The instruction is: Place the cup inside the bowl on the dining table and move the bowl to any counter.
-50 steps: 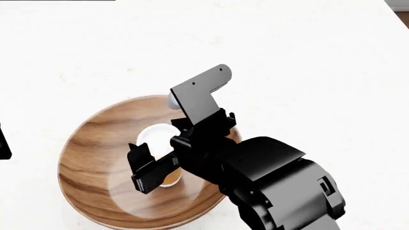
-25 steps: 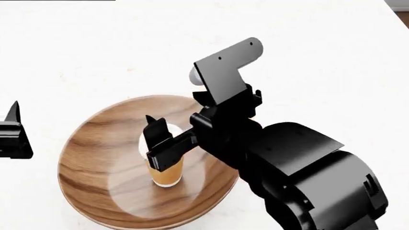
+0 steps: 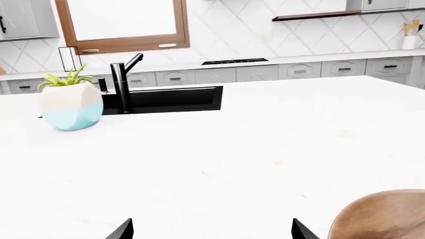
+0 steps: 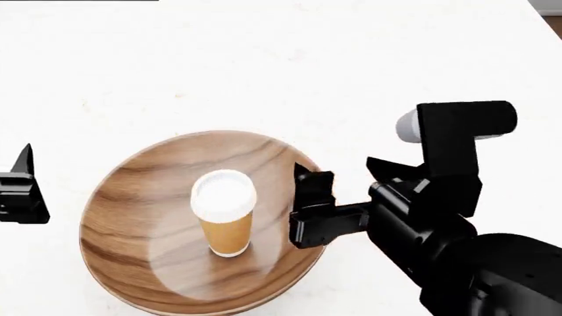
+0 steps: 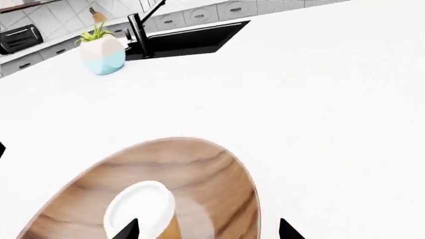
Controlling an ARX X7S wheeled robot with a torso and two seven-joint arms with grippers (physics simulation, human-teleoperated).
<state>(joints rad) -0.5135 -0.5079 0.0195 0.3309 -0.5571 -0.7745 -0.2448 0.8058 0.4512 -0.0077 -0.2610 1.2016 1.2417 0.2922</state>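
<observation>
Cup-in-bowl step judged done. Cup (image 4: 225, 212) upright near the middle of the bowl (image 4: 123, 197), white lid up, touched by nothing. Bowl flat on the white desk (image 4: 263, 66), not yet lifted.

Right gripper (image 4: 309, 209) beside the bowl's near-right rim, level with the cup, clear of it. Jaws released and empty: in the right wrist view two dark tips set wide apart, with the cup (image 5: 141, 214) and the bowl (image 5: 199, 169) between and beyond them, nothing grasped.

Left gripper (image 4: 22, 191) only partly visible at the head view's edge, well apart from the bowl. Jaws likewise spread in the left wrist view, holding nothing; only a sliver of bowl rim (image 3: 381, 214) showing at one side there.

Step in hand, as a judgement: shift from placing the cup to taking hold of the bowl.

Next move likely calls for: a pinch on the rim, one finger inside and one outside the wall, or a hold from both sides with both arms. Left arm to come much closer first. Level lift needed, since the tall light cup could tip or slide on the smooth curved wood.

Beyond, in the wrist views: a black sink (image 3: 166, 98) with a tap (image 3: 123, 79), and a potted plant (image 3: 69, 102).
</observation>
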